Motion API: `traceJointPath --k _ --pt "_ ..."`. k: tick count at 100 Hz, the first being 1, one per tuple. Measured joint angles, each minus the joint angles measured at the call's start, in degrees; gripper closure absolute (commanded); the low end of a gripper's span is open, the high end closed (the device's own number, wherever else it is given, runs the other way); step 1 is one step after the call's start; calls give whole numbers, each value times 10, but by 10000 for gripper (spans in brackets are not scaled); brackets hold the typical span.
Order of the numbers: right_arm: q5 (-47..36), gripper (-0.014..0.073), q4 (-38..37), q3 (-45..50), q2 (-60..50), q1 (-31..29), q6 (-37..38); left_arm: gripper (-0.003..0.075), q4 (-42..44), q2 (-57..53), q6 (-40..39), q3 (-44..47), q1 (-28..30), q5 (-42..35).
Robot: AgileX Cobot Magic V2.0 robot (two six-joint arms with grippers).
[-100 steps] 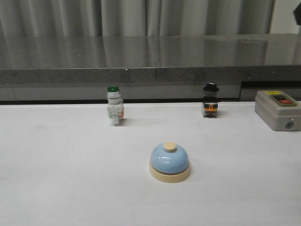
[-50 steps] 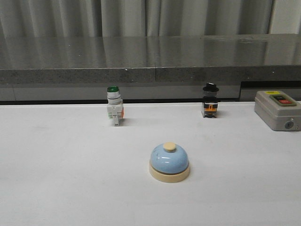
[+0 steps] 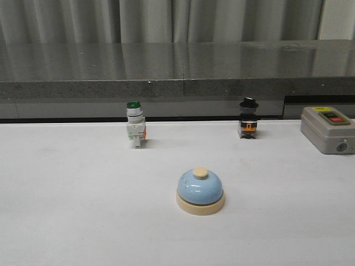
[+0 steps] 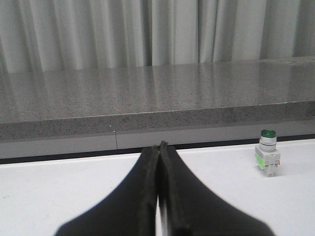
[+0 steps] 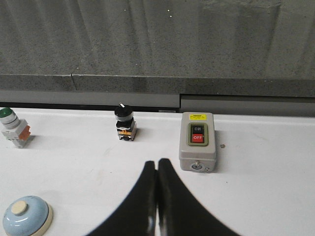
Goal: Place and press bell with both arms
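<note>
— Surface [image 3: 66, 210]? White, matte.
— On it: bell [image 3: 200, 191] centre; green-capped switch [image 3: 135, 125] and black-knobbed switch [image 3: 248, 118] along the far edge; grey button box [image 3: 327, 129] far right.

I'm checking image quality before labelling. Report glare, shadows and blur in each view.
Front view: even, soft light; the grey ledge is glossy with pale reflections, and the bell shows small highlights and a faint shadow. Left wrist view: the shut left gripper looks soft; the green switch is clear. Right wrist view: sharp, the grey box readable.
</note>
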Motion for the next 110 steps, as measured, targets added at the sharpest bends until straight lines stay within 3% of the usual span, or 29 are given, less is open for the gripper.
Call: traceJointPath --k 69,110 --pt "-4 658 0 9 -5 0 -1 741 0 0 0 0 0 0" --pt "-101 658 0 157 -166 -38 16 741 0 0 0 0 0 0"
